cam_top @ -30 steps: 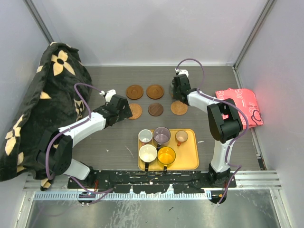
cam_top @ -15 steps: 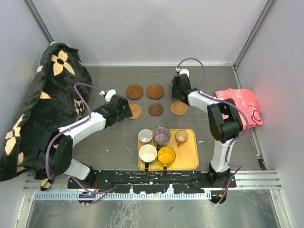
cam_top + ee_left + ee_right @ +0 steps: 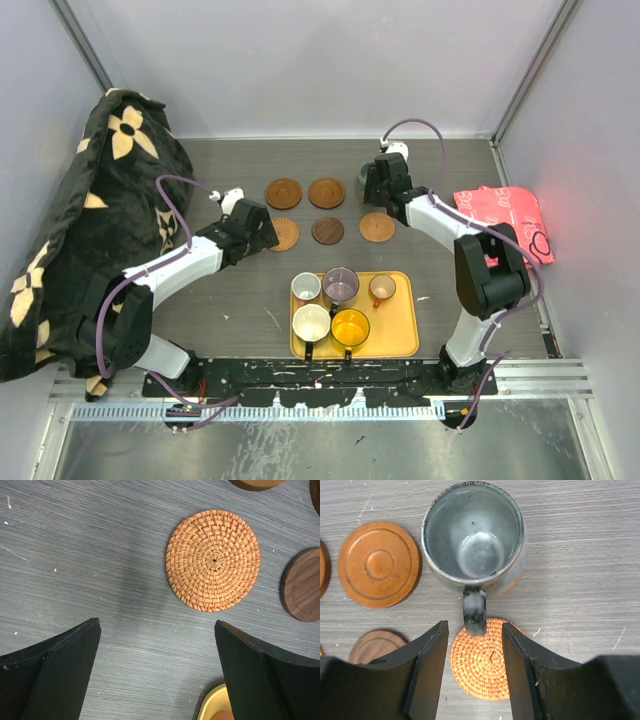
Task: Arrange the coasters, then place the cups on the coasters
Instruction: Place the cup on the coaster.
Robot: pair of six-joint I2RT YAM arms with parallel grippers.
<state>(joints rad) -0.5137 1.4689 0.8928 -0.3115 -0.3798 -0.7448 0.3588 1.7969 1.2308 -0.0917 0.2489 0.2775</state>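
Both my tools hold nothing: the right tool (image 3: 474, 627) stands part-open astride the handle of the grey-green cup (image 3: 472, 535), the left tool (image 3: 156, 625) gapes wide near a woven coaster (image 3: 213, 560).

The far mug (image 3: 472, 535) is speckled grey-green. The near-left woven coaster (image 3: 212, 560) is orange basketweave, the near-middle wooden coaster (image 3: 327, 231) dark brown, the tray (image 3: 398, 340) yellow, the left cloth (image 3: 90, 210) black with cream flowers.

Black floral cloth (image 3: 90, 220), pink cloth (image 3: 505, 225), yellow tray (image 3: 400, 335)
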